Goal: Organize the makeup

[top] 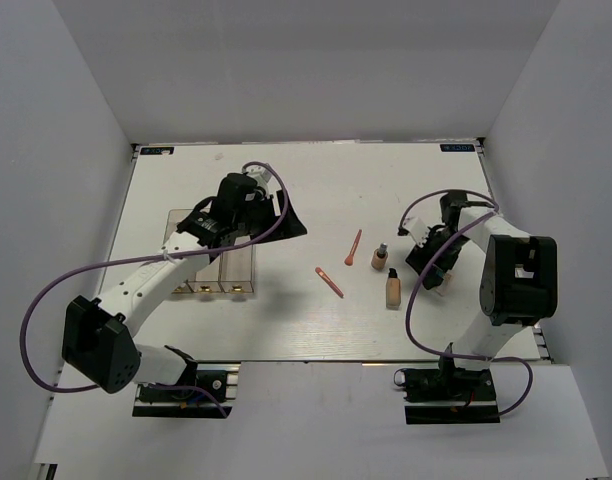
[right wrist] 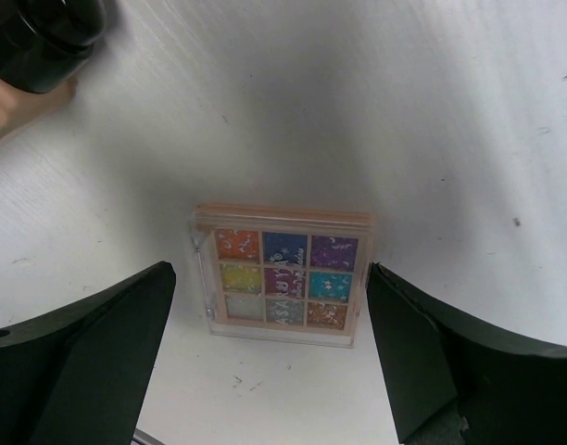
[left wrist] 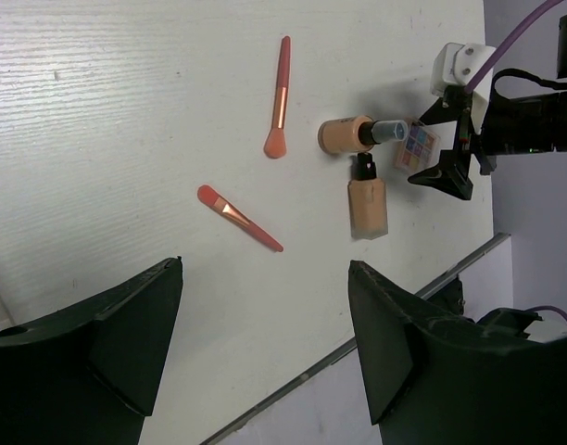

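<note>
**Item:** eyeshadow palette (right wrist: 282,275), small and square, nine coloured pans under a clear lid in a peach frame.
**Location:** flat on the white table (right wrist: 432,111) on the right side, near the dark cap of a beige bottle (left wrist: 346,134).
**Handling (judged):** light, rigid, slick plastic. The lid could scuff or pop open. It lies low, so pinch two opposite side edges.
**Right gripper** (top: 429,262)**:** pointed down over the palette, fingers spread wide on either side, apart from it.
**Left gripper** (left wrist: 265,278)**:** fingers spread, nothing between them, arm reaching over the clear acrylic box (top: 226,270).
**Also loose:** second beige bottle (left wrist: 367,204) and two coral-pink brushes (left wrist: 279,97) (left wrist: 237,216).
</note>
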{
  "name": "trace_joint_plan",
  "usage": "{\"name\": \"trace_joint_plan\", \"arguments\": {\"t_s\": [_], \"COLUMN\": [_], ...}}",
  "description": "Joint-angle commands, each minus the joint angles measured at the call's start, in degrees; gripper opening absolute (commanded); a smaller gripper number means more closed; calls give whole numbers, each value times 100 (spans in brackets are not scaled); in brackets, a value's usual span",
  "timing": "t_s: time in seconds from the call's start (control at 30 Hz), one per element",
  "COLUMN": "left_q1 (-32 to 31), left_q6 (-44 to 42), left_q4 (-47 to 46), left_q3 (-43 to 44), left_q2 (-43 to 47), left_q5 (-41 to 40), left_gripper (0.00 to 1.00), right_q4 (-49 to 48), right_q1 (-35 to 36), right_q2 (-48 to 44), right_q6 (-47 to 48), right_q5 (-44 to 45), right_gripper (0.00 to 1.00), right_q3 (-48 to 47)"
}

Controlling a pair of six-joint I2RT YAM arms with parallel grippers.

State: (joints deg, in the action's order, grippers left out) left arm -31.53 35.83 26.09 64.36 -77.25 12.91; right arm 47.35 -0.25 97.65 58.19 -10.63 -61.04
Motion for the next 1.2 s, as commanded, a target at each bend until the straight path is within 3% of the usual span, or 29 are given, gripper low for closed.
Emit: {"name": "trace_joint_plan", "arguments": {"t_s": [0.0,0.4,0.5,0.77,1.0,1.17], "left_q1": [-29,-29,-29,-29,-29,-29], "left_q6": [-6,11,2,2,-243,-507], "left_q4": [37,90,107,134,-235,-595], "left_q3": [-55,-46,-20,68,314,490], "left_q2": [263,369,421,580,1045,1546], "left_q5": [-52,-122,-183,-253,-51,-77], "left_gripper": [82,82,82,82,82,82], "right_q4": [-191,-1245,-1395,-1246,-807,-44], "right_q1": [182,412,421,359,333,473], "right_q2": [-61,-483,-492,-387,-273,402], "right_q6": [8,-378,-581,-915,-1221,-1819], "right_q5": [131,755,835,712,230,-789], "right_gripper": [89,86,77,33,19,16], "right_q3": [188,1146,1234,884,-960,-3368]}}
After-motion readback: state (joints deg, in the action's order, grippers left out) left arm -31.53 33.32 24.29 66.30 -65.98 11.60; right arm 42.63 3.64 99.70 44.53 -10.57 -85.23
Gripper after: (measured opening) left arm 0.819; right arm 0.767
